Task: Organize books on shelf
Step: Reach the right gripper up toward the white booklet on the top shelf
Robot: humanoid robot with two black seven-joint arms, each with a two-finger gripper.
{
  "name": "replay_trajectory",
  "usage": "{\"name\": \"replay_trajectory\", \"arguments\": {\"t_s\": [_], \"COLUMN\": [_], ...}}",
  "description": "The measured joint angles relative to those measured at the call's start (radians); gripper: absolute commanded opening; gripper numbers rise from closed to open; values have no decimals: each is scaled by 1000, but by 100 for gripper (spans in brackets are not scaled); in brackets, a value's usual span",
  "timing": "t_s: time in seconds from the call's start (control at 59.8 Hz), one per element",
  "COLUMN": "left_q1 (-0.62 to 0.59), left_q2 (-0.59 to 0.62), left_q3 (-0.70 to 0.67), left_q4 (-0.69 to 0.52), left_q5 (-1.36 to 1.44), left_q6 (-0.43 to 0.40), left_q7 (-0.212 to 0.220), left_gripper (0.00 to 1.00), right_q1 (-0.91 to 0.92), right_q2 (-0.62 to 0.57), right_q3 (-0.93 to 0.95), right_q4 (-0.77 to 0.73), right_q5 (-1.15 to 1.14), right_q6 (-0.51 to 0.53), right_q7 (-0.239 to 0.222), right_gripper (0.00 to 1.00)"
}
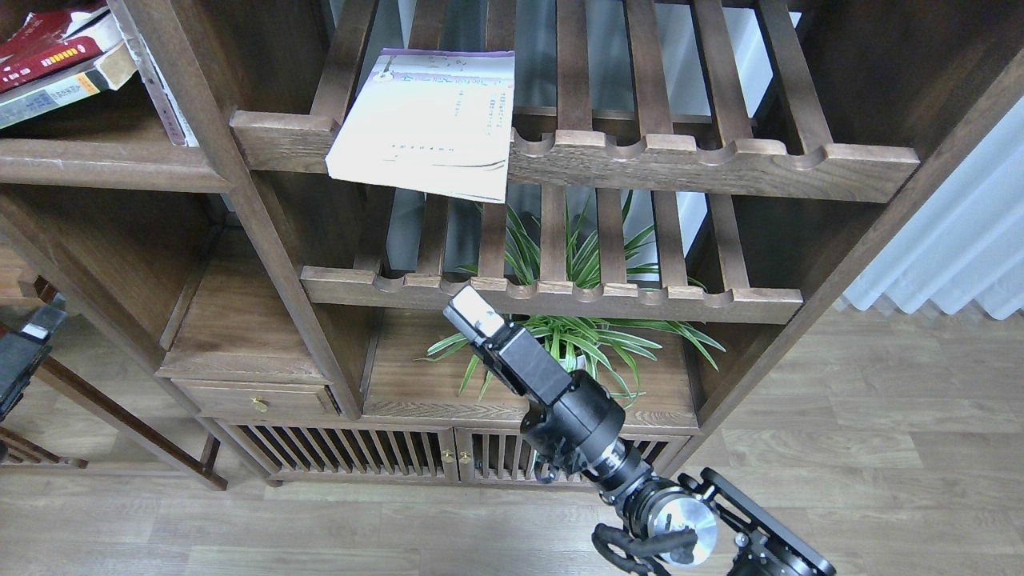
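The right gripper is raised in front of the lower slatted rack, just before the plant; it is seen end-on, so I cannot tell whether it is released or clenched. Above it, the white book lies flat on the upper slatted rack, its near edge overhanging the front rail. Left of that rack, the red book and others lie stacked on the shelf.
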Motion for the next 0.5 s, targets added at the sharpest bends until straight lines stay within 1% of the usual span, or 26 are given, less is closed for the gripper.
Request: {"name": "replay_trajectory", "arguments": {"t_s": [0.117, 0.285, 0.502], "left_q1": [0, 0, 1], "left_q2": [1, 7, 15], "left_q3": [-2, -8, -12], "left_q4": [6, 7, 14], "left_q5": [-5, -19, -34], "left_q6": [0, 0, 0], "left_q7": [-1, 0, 0], "left_gripper": [90, 90, 90], "right_q1": [47, 92, 195], "right_q2": [0, 0, 0], "right_q3": [1, 13, 17], "right_q4": [1, 1, 0], "right_q5": [6, 49, 79], "right_q6": [-76, -181, -202], "right_q7": [15, 19, 20], "right_gripper": [99, 99, 99]}}
